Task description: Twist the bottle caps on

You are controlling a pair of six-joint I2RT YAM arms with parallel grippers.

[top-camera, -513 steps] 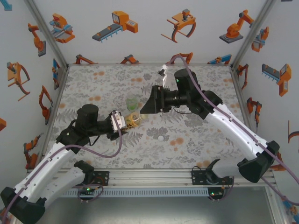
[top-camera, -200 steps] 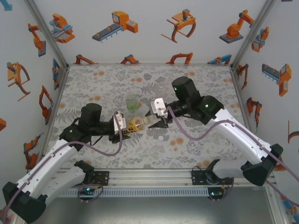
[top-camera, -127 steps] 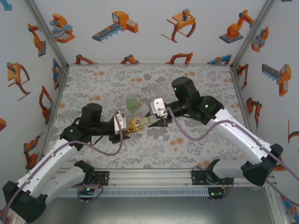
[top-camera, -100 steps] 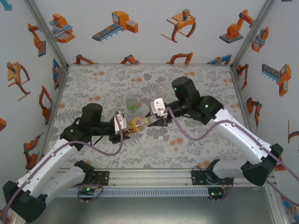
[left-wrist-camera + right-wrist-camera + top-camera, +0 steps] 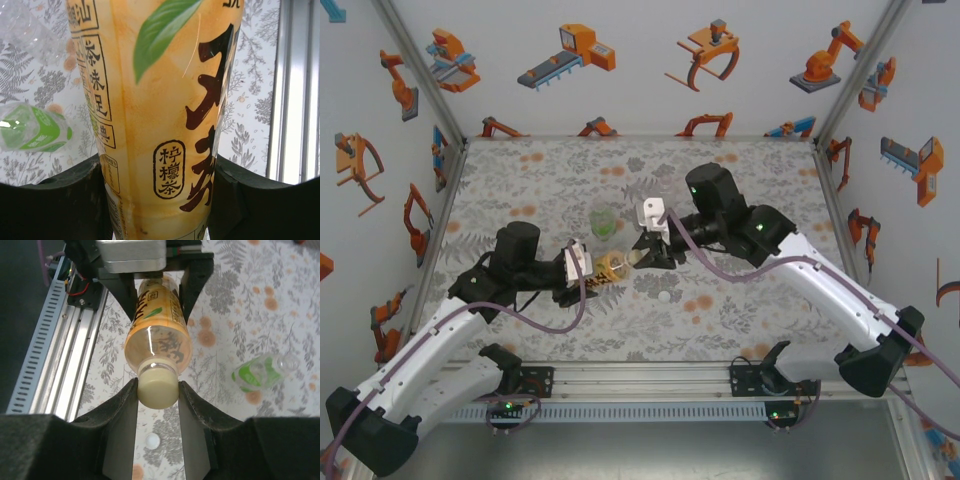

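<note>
- Stage: capping of the yellow bottle, judged to be early in the task.
- Yellow bottle (image 5: 157, 340): held tilted above the table (image 5: 760, 180) near its middle, with its body clamped between the fingers of the left gripper (image 5: 159, 287) and its neck turned right.
- Pale cap (image 5: 158, 390): seated on that neck and pinched from both sides by the right gripper (image 5: 640, 259). How far it is threaded cannot be told.
- Green bottle (image 5: 255, 372): standing upright on the table, just beyond the yellow bottle. Whether a cap is fitted cannot be told.
- White cap (image 5: 151, 441): left loose on the table, on the near side of the grippers and apart from both bottles.
- Remaining, as judged: the pale cap is to be turned home, and the loose white cap is to be fitted to another bottle.
</note>
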